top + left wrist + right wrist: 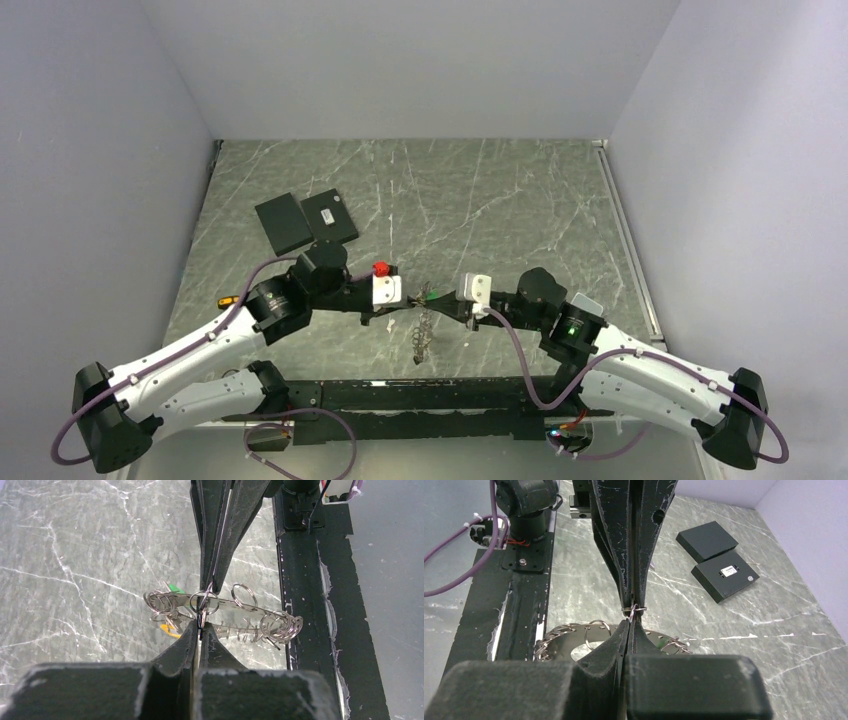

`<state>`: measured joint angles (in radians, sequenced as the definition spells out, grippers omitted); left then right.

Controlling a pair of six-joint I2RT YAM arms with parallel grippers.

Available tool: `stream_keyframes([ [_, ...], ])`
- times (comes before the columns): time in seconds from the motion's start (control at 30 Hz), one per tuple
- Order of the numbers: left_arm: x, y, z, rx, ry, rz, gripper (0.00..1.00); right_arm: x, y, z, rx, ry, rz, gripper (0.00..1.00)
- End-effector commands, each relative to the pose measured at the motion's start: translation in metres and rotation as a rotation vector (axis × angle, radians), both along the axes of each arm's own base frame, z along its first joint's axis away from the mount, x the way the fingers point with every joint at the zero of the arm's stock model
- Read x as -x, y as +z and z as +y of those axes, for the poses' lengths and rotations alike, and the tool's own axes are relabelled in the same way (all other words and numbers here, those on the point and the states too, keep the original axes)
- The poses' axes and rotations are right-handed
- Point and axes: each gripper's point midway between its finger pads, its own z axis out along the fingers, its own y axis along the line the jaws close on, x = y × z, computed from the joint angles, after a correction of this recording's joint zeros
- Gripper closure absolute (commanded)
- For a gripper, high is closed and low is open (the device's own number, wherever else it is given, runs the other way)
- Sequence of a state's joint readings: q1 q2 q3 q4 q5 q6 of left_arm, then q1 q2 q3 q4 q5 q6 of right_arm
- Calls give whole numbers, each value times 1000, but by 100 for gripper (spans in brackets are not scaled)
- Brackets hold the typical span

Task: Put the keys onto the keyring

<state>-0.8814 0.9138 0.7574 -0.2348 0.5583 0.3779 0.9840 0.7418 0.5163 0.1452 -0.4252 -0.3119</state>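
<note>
so your left gripper (200, 625) and right gripper (212, 583) are both clamped tight onto the same small keyring (206, 603), tip to tip.

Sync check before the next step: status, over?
Left gripper and right gripper both shut, tip to tip on keyring. Metal strip of more rings attached. Black plates far off, not in the way.

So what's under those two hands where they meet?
Both closed, the left hand and right hand pinch a small keyring. Under it is a flat metal strip carrying more rings, with a green tag beside it. Their fingers cover exactly how the rings link.
</note>
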Motion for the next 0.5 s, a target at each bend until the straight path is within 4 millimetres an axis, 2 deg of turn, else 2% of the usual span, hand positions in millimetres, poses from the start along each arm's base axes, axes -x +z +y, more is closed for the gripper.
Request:
stream_keyframes([
  [0.0,4,12,-9,54,-41,-15,100,2,45,4,-127,24,-90,100],
  [0.13,4,10,-9,43,-48,-12,100,2,51,3,-158,17,-100,100],
  [0.27,-1,12,-6,50,-11,-24,100,1,66,0,-226,-3,-115,100],
  [0.47,-3,32,-3,141,38,-46,100,-1,74,-2,-249,-12,-136,100],
])
